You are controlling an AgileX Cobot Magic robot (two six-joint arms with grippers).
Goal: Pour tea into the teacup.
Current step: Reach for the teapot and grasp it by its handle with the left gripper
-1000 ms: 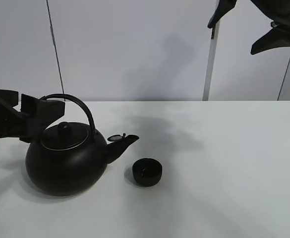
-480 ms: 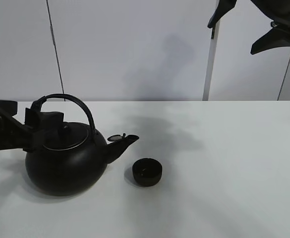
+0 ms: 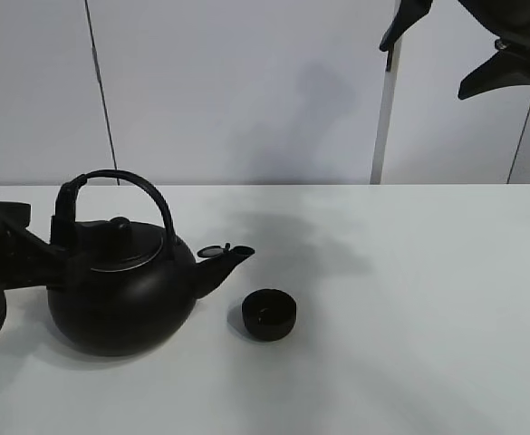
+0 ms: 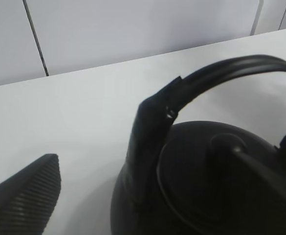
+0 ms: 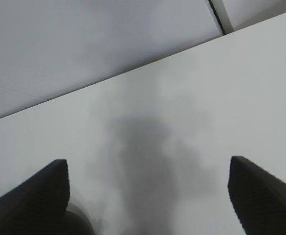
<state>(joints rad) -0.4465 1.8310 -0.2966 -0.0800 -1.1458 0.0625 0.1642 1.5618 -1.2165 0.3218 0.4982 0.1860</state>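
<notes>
The big round black kettle (image 3: pixel 120 294) stands on the white table (image 3: pixel 409 308) at the left, its spout pointing right. The small black teacup (image 3: pixel 269 314) sits just right of the spout, apart from it. My left gripper (image 3: pixel 62 243) is open at the left end of the kettle's arched handle (image 3: pixel 124 178). In the left wrist view the handle's end (image 4: pixel 150 132) stands between the ribbed finger (image 4: pixel 28 196) and the other finger, which lies across the lid. My right gripper (image 3: pixel 424 70) hangs open and empty high at the back right; its wrist view (image 5: pixel 147 164) shows table and the wall behind.
A white wall with dark seams rises behind the table's back edge, and a pale upright post (image 3: pixel 382 118) stands at the back right. The table surface to the right of the teacup and in front of it is bare white.
My left gripper has sunk lower, from the top of the handle's left side down to its base. The kettle, teacup and right arm have stayed put.
</notes>
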